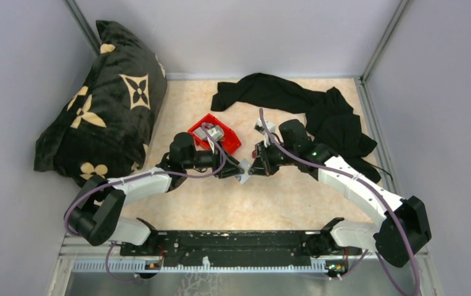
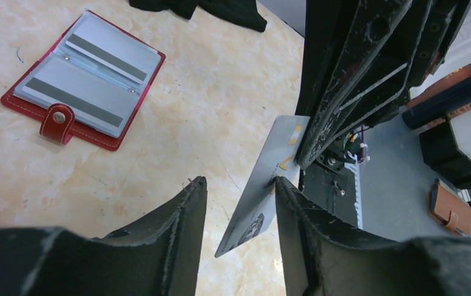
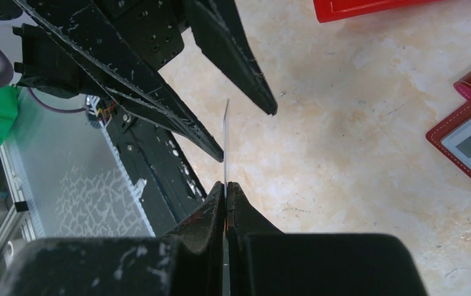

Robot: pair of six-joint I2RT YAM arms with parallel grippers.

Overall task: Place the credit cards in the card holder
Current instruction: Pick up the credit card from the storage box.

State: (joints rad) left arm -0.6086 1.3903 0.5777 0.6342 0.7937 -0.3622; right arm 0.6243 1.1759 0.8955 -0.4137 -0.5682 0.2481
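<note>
A pale grey credit card (image 2: 251, 216) hangs on edge above the table between both grippers. My right gripper (image 3: 225, 184) is shut on its one end, and the card (image 3: 226, 132) sticks up from its tips as a thin line. My left gripper (image 2: 239, 182) stands open around the card's other end; the card touches its right-hand finger (image 2: 294, 209), with a gap to the other finger. The two grippers meet at mid-table around the card (image 1: 243, 176). The dark red card holder (image 2: 85, 80) lies open flat on the table, with striped cards in its grey pockets; its edge (image 3: 467, 139) also shows at the right.
A bright red plastic bin (image 1: 214, 132) sits just behind the left gripper. A black cloth (image 1: 294, 98) is spread at the back right. A large black patterned cushion (image 1: 106, 105) fills the back left. Grey walls close in the table.
</note>
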